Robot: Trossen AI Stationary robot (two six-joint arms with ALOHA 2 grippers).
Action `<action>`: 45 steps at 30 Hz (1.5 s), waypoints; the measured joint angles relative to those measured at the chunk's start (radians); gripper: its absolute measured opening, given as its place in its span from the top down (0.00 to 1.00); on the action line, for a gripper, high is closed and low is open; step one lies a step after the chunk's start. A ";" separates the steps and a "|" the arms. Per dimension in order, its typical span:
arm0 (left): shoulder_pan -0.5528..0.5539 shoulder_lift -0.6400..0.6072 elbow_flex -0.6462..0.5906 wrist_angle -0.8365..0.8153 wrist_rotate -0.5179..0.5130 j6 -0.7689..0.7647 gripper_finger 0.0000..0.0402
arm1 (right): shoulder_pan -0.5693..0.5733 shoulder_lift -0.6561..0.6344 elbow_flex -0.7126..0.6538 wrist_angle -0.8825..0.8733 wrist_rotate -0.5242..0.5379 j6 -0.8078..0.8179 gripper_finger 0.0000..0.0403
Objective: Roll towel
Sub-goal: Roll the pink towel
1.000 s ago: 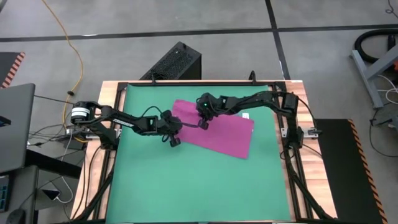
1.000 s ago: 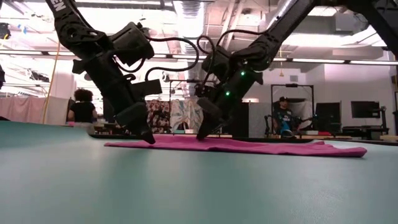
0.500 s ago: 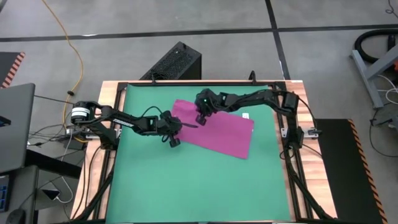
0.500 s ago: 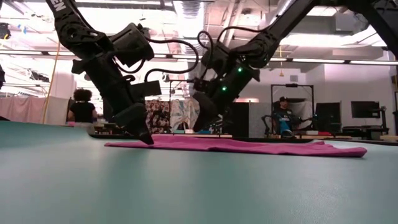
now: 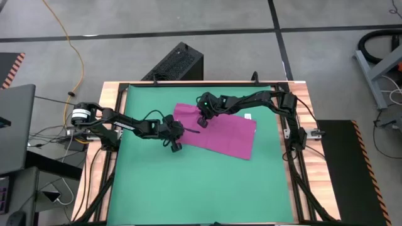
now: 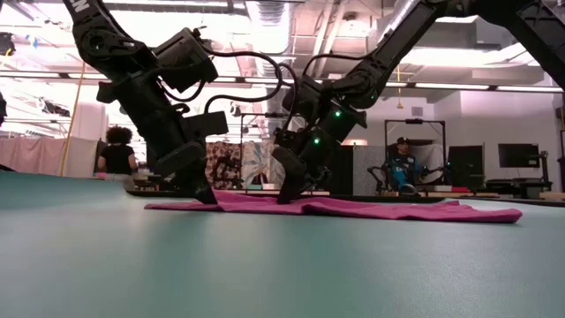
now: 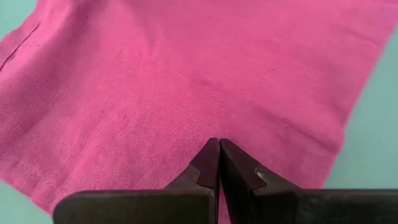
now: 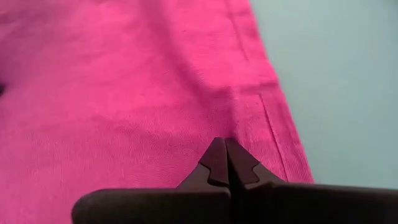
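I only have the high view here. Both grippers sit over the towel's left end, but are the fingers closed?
Observer: Yes. In its wrist view the left gripper has its fingers pressed together on the towel.
Operator: And the right one?
Observer: The right gripper is shut too, tips on the cloth near a hemmed edge.
Operator: Any roll started?
Observer: No. In the low view the towel lies flat on the green mat.

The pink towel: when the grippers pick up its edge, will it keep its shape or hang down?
The towel lies thin and flat on the green mat, so it would probably sag. Its woven cloth looks grippy and light. Left gripper and right gripper are shut on its edge.
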 joint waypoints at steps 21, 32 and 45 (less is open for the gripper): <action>-0.238 0.003 -0.002 0.115 0.146 -0.494 1.00 | 0.292 -0.180 -0.021 -0.342 0.034 0.051 1.00; -0.283 -0.078 0.049 0.578 0.575 -0.388 1.00 | 0.667 -0.180 -0.117 -0.270 0.306 0.352 1.00; -0.083 -0.154 -0.018 0.109 0.074 0.046 1.00 | 0.710 -0.180 -0.114 -0.173 0.451 0.393 1.00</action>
